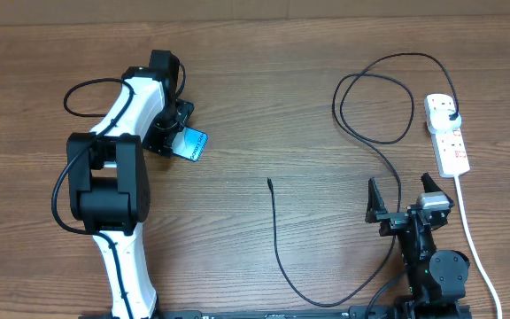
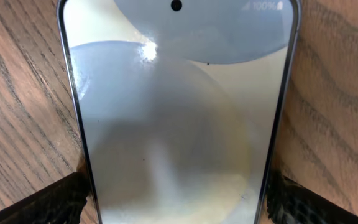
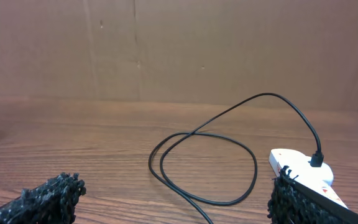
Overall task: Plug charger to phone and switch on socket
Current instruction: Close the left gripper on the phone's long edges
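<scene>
The left gripper (image 2: 176,202) is closing toward the phone's long edges, one black ribbed pad (image 2: 55,202) on each side of the near end. In the overhead view this gripper (image 1: 181,135) is sitting at the far left of the wood-grain table (image 1: 264,80), and the phone (image 1: 191,144) is showing there as a small bright blue rectangle, tilted. Any writing on it is too small to read from above. In the left wrist view the screen is glowing pale blue and cream, with a punch-hole camera at the top centre and "100%" readable at the top right corner.

The right gripper (image 1: 404,197) is resting near the right front of the table with its jaws spread wide, holding nothing. In its own wrist view the gripper (image 3: 173,205) is showing only the two black fingertips at the lower corners.

The charger (image 1: 270,183) is lying loose on the table. Its small connector tip is pointing toward the far side at mid-table, well apart from the phone. From there the thin black cable is running near, curving right, passing beside the right gripper, and looping on the far right. Its black plug (image 1: 451,116) is sitting in the far outlet of the socket (image 1: 450,146). This white power strip is lying at the right edge, with small red switches beside its outlets and a white cord (image 1: 476,252) trailing toward the near edge. The right wrist view is also showing the cable loop (image 3: 204,168) and the socket (image 3: 300,163) against a plain brown backboard (image 3: 179,50).
</scene>
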Controlling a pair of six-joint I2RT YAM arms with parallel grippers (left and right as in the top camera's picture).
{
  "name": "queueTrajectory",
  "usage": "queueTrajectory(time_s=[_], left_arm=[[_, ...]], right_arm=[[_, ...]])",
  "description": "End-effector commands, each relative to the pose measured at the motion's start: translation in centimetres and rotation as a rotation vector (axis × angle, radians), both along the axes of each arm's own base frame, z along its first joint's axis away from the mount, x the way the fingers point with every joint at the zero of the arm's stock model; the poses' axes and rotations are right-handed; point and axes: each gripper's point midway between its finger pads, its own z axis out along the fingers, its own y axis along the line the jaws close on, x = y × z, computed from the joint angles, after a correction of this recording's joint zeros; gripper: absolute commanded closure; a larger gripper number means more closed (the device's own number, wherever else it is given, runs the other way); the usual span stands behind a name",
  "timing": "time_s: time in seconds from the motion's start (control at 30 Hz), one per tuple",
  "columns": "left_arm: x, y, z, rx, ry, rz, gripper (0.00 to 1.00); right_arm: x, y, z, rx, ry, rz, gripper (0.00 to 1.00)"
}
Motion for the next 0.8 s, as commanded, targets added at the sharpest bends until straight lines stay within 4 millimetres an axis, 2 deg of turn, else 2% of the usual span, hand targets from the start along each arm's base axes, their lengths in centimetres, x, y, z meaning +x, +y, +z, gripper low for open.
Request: queueTrajectory(time_s=[0.0,0.23,0.5,0.77], left_arm=[[-1.22,0.05,-1.63,-0.011,0.047,0.032,0.06],[-1.17,0.00,-1.92,-0.014,0.048,0.032,0.07],[-1.21,-0.01,-1.93,-0.014,0.050,0.032,0.15],[-1.37,0.02,-1.92,-0.014,0.056,0.032,0.16]], right_arm=[[0.03,-0.24,-0.16,0.003,-0.005,-0.013,0.00],[0.03,-0.24,-0.16,0.003,-0.005,-0.013,0.00],[0.03,-0.24,-0.16,0.003,-0.005,-0.013,0.00],[0.03,-0.24,-0.16,0.003,-0.005,-0.013,0.00]])
